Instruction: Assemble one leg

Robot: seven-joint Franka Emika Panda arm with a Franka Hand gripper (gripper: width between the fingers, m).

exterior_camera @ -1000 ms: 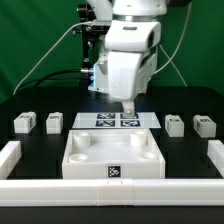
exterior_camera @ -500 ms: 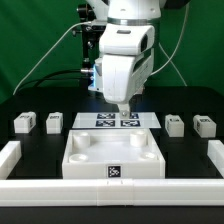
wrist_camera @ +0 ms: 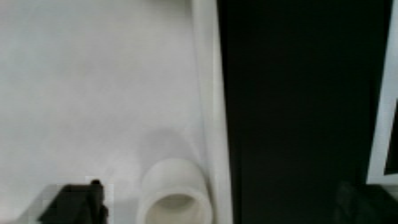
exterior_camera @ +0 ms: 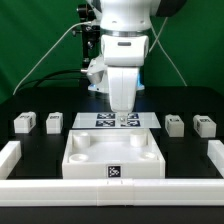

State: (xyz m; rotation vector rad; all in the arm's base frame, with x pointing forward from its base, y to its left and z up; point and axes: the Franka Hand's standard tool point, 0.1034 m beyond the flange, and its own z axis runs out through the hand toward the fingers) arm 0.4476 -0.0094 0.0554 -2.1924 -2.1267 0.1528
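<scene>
Light: bright, even, from overhead; arm (exterior_camera: 125,50) and tray (exterior_camera: 112,158) nearly washed-out white.
Shadows: soft grey in tray hollows, 6 o'clock.
Backdrop (exterior_camera: 25,30): flat green, 10 o'clock.
Exterior detail: coarse; leg (exterior_camera: 24,122) tags unreadable.
Wrist view: blurred throughout, whites dull grey, darks featureless.

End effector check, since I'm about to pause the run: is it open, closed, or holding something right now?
End effector: open, holding nothing.
</scene>
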